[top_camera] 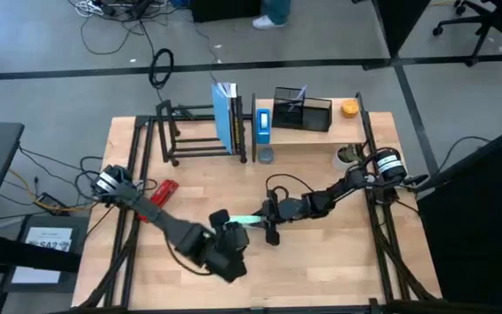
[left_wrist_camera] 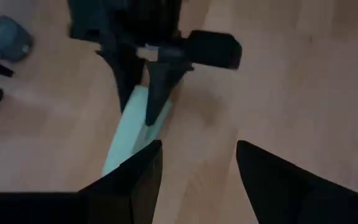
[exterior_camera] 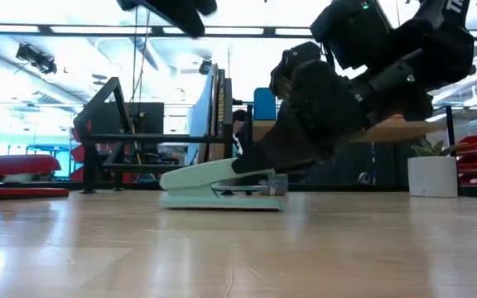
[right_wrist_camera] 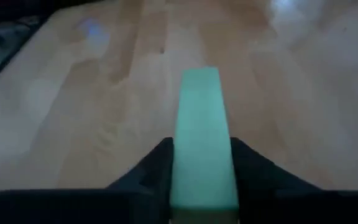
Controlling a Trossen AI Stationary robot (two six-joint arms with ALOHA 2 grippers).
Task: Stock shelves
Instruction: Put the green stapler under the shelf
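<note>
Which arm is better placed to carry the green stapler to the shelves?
The right: its hand is already shut on the stapler, which rests on the table. The left hand is open, just beside it.

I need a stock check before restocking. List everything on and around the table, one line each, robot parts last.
stapler: one, mint green, on the table's middle, gripped at one end.
black rack: one, black, far left of table.
wood shelf: one, light wood, far right.
books: a few, blue, upright between the shelves.
blue box: one, upright beside the books.
mesh organizer: one, black, on the wood shelf.
orange object: one, on the shelf's right end.
red object: one, left of table.
left gripper: open, above the table near the stapler.
right gripper: shut on the stapler.
</note>
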